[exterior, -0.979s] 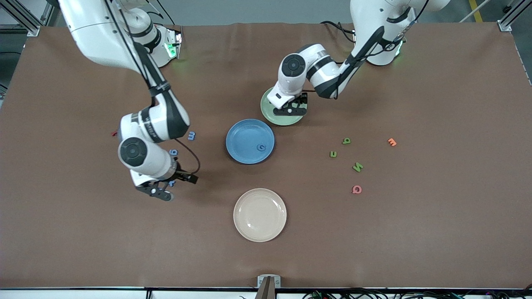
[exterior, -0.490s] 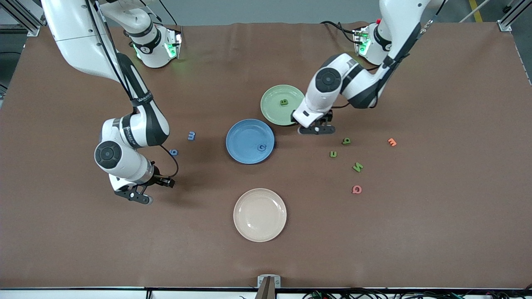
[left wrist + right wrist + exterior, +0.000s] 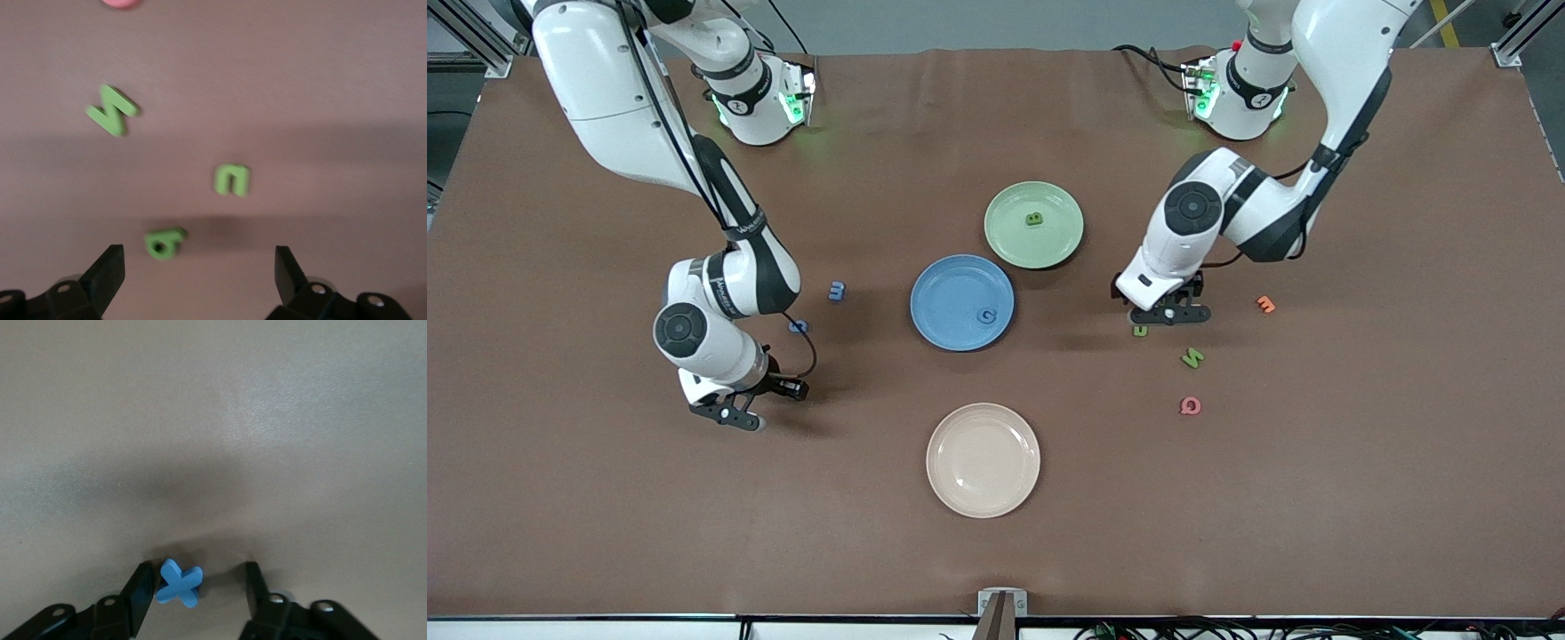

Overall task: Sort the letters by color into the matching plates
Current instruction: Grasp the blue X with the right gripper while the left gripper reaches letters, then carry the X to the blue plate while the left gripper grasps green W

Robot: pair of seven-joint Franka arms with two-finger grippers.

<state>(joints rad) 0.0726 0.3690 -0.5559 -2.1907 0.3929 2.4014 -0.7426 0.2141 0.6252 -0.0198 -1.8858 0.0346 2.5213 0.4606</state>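
The blue plate (image 3: 947, 293) holds a blue G (image 3: 985, 315). Beside it, the pale green plate (image 3: 1014, 242) holds a green B (image 3: 1034, 219). My right gripper (image 3: 734, 413) (image 3: 198, 578) is low at the table with its fingers round the blue plus (image 3: 179, 583). The plus touches one finger and a gap separates it from the other. A blue E-shape (image 3: 836, 291) and a blue 6 (image 3: 798, 326) lie close to that arm. My left gripper (image 3: 1169, 313) (image 3: 200, 265) hangs open over the green b (image 3: 163, 242), with the green u (image 3: 1140, 331) (image 3: 232, 180) and N (image 3: 1192, 357) (image 3: 112, 110) beside it.
A cream plate (image 3: 983, 484) lies nearer the front camera than the blue plate. An orange letter (image 3: 1264, 304) and a pink letter (image 3: 1190, 405) lie toward the left arm's end, close to the green letters.
My left arm swung away from the green plate, leaving the B in it, and now hangs over the loose green letters. My right gripper's fingers narrowed round the blue plus.
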